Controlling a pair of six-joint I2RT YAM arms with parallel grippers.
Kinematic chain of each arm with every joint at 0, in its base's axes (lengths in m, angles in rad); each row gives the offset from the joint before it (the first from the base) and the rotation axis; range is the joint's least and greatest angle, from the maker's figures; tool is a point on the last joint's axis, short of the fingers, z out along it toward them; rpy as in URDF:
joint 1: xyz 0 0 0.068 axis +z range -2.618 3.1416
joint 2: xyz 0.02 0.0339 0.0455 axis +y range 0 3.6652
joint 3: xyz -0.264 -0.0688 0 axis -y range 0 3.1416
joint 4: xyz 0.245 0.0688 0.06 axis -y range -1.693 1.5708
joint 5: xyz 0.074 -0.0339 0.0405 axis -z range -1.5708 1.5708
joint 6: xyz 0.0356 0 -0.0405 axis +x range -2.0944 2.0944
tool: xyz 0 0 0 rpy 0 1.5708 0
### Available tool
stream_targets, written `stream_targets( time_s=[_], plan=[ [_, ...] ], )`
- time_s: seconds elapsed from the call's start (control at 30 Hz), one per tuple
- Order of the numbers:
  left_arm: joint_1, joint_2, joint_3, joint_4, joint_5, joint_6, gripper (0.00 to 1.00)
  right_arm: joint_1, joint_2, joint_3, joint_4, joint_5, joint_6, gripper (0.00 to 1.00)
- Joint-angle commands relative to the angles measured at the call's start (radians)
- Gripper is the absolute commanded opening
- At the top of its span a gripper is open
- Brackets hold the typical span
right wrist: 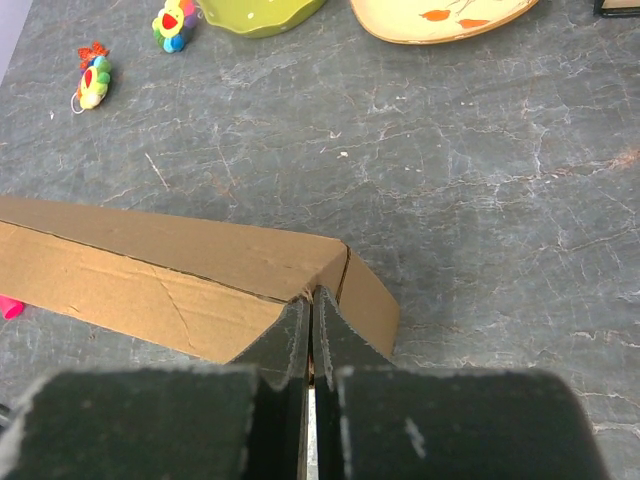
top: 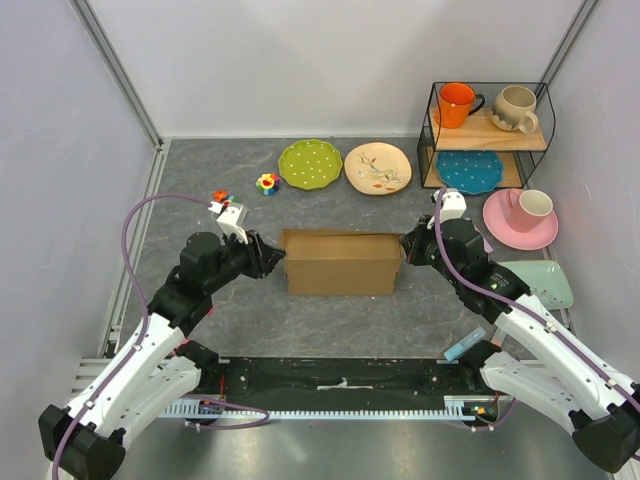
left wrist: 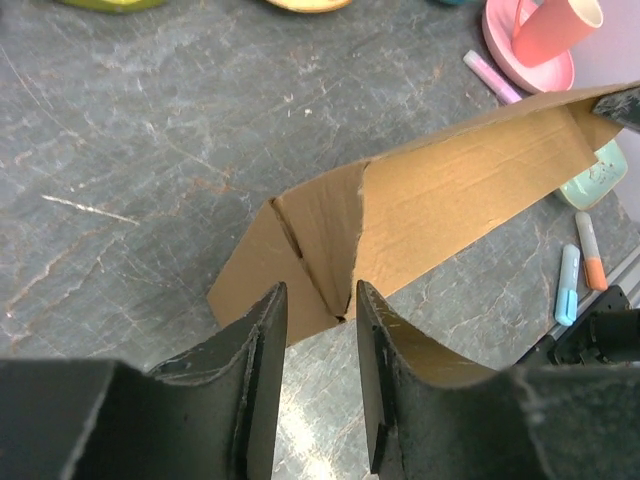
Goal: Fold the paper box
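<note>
1. The paper box (top: 340,262) lies mid-table, directly between the two arms. It is partly raised: one long brown wall stands up facing the near edge, and the end flaps are bent round at each side.
2. The left gripper (top: 272,258) sits at the box's left end. In its wrist view the jaws stand apart, and the folded corner of the card lies just ahead of the gap between them. Whether either finger touches the card I cannot tell.
3. The right gripper (top: 408,247) sits at the box's right end. Its jaws are drawn together, with the tips meeting right at the upper corner crease. Whether a card edge is nipped between them cannot be made out.
4. The top edge of the long wall runs straight from one gripper to the other. A dark slit shows at the right corner fold.
5. Behind the box, bare grey table (top: 300,330) stretches to the green plate (top: 310,163) and the beige plate (top: 377,168). Two small toys (top: 267,183) lie off to the rear left.
6. In front, an open strip reaches the base rail (top: 340,385).
7. The right side is tighter. A pink cup (top: 530,205) on its saucer (top: 500,228), a pale green dish (top: 545,280) and markers (left wrist: 567,285) lie near the right arm. The wire shelf (top: 490,130), holding mugs (top: 456,103) and a blue plate (top: 469,171), fills the far right corner.
</note>
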Motion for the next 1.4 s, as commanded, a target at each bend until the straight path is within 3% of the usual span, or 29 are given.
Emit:
stream_targets(
  time_s=[0.0, 0.33, 0.7, 0.83, 1.1, 1.37],
  plan=[
    [-0.001, -0.016, 0.115, -0.069, -0.038, 0.070, 0.41, 0.000, 0.038, -0.036, -0.132, -0.006, 0.021, 0.00],
    [-0.001, 0.042, 0.206, -0.090, -0.052, 0.159, 0.44, 0.000, 0.043, -0.025, -0.133, -0.014, 0.014, 0.00],
    [-0.001, 0.114, 0.214, -0.052, -0.066, 0.171, 0.38, 0.000, 0.049, -0.026, -0.132, -0.020, 0.012, 0.00],
    [-0.001, 0.139, 0.229, -0.046, -0.062, 0.175, 0.31, 0.000, 0.049, -0.026, -0.132, -0.021, 0.012, 0.00],
    [-0.001, 0.152, 0.197, -0.007, -0.013, 0.147, 0.02, 0.000, 0.046, -0.037, -0.129, -0.023, 0.020, 0.00],
    [-0.001, 0.087, 0.034, 0.037, 0.003, 0.089, 0.02, 0.000, 0.042, -0.025, -0.130, -0.028, 0.020, 0.00]
  ],
)
